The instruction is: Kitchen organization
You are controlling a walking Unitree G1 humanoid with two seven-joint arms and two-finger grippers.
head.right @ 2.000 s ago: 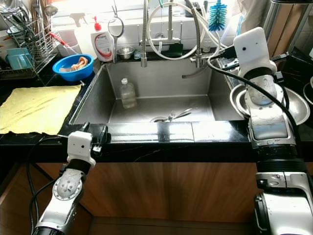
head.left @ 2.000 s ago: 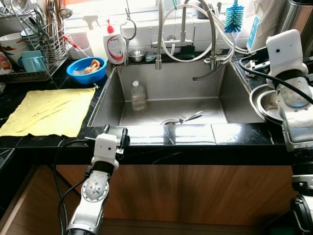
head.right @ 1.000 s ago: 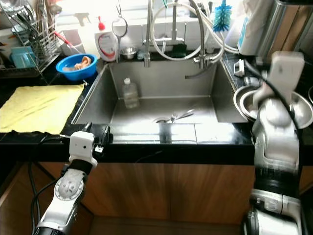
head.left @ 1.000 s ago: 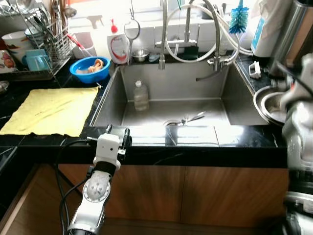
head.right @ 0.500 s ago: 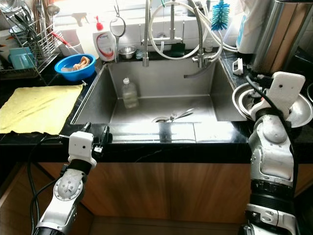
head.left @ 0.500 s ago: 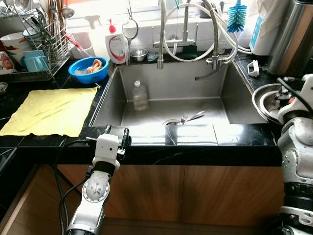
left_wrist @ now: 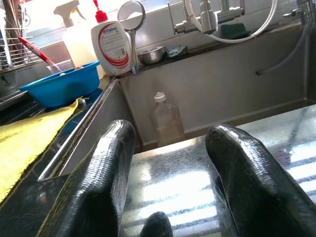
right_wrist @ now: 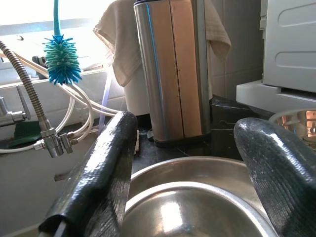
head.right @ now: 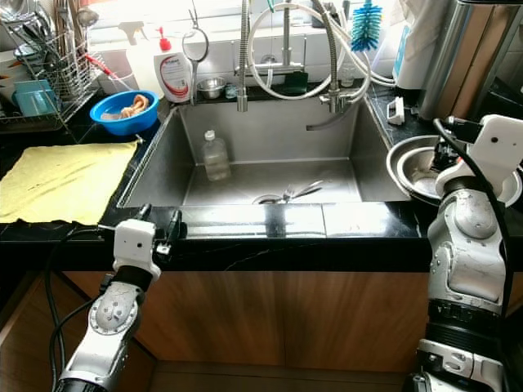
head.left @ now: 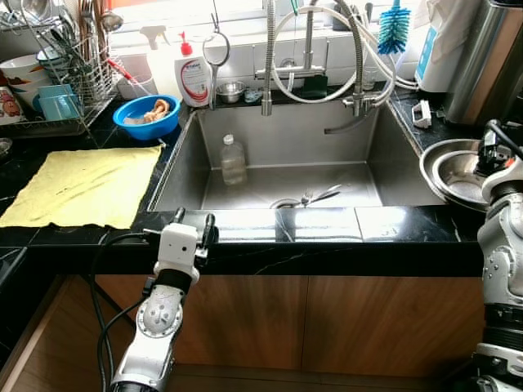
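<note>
- Black stone counter (head.left: pixel 327 224) runs across the frame, with a steel sink (head.left: pixel 286 159) set in the centre and wooden cabinet fronts below.
- Inside the sink: a clear plastic bottle (head.left: pixel 232 158) stands upright near the left wall; a piece of cutlery (head.left: pixel 315 197) lies beside the drain.
- Left of the sink: a yellow cloth (head.left: pixel 82 185) lies flat on the counter; behind it, a blue bowl (head.left: pixel 146 115) and a dish rack (head.left: pixel 61 77) in the upper left corner.
- Back ledge: a white soap bottle (head.left: pixel 193 77), a coiled spring faucet (head.left: pixel 327 49), and a blue bottle brush (head.left: pixel 393 28) at upper right.
- Right of the sink: stacked steel bowls (head.left: pixel 453 171) on the counter, a tall steel canister (right_wrist: pixel 173 74) behind them.
- Left gripper (left_wrist: pixel 173 182) rests low at the counter's front edge, left of centre; fingers spread apart, nothing between them.
- Right gripper (right_wrist: pixel 187 173) hovers at the near rim of the steel bowls at the right edge; fingers wide apart, holding nothing.
</note>
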